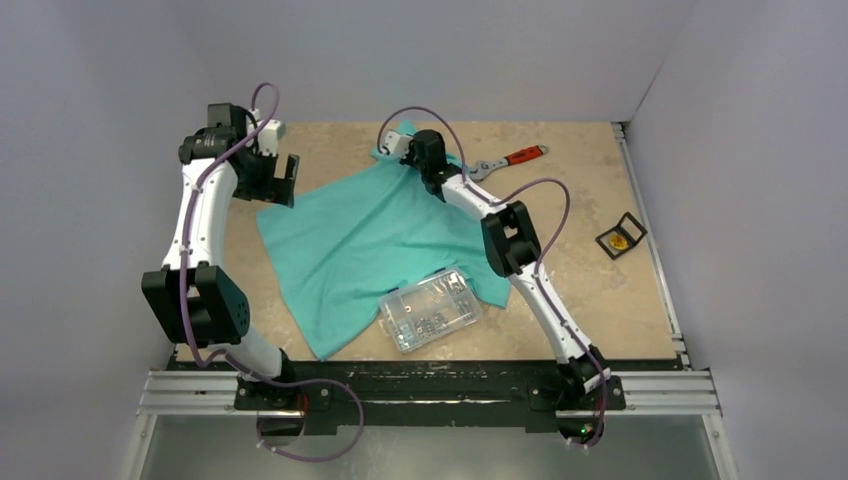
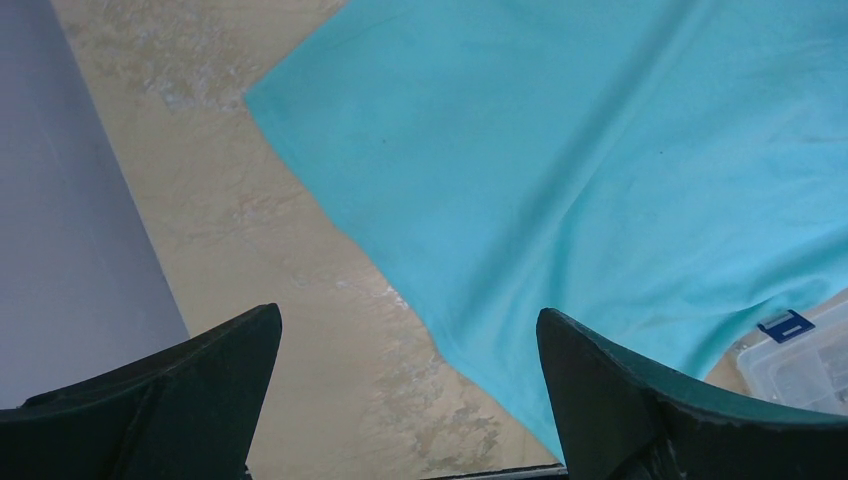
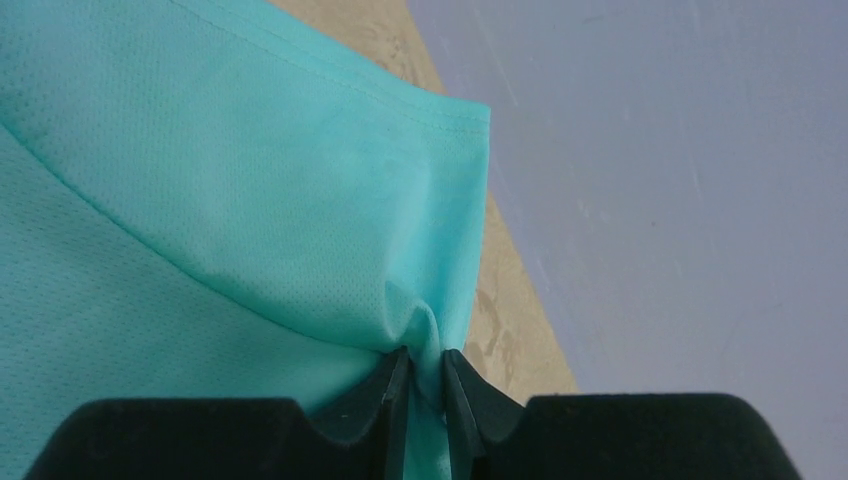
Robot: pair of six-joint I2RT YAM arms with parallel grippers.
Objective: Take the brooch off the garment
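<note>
- Top external view: the tan, stone-mottled table [image 1: 600, 300] is the broadest surface, flat and matte, with pale grey walls around it.
- The teal-green T-shirt [image 1: 370, 240] lies spread and softly creased across the middle of the table. The right wrist view shows its fine mesh-like knit and a stitched hem.
- The right gripper [image 3: 425, 352] is at the shirt's far edge, its dark pointed jaws pinched together on a raised fold of the fabric.
- The left gripper [image 2: 408, 318] hangs above the shirt's left edge. Its two dark wedge-shaped fingers are spread wide with nothing between them.
- A clear plastic compartment box [image 1: 430, 310], rectangular with a blue latch, rests on the shirt's near hem.
- A wrench [image 1: 510, 158] with a red handle and a silver head lies on the table just right of the right gripper.
- A small black square case [image 1: 636, 221] sits on bare table, well apart to the right of the shirt.
- The brooch [image 1: 619, 241], a tiny round orange-yellow pin, lies inside that case, off the fabric.
</note>
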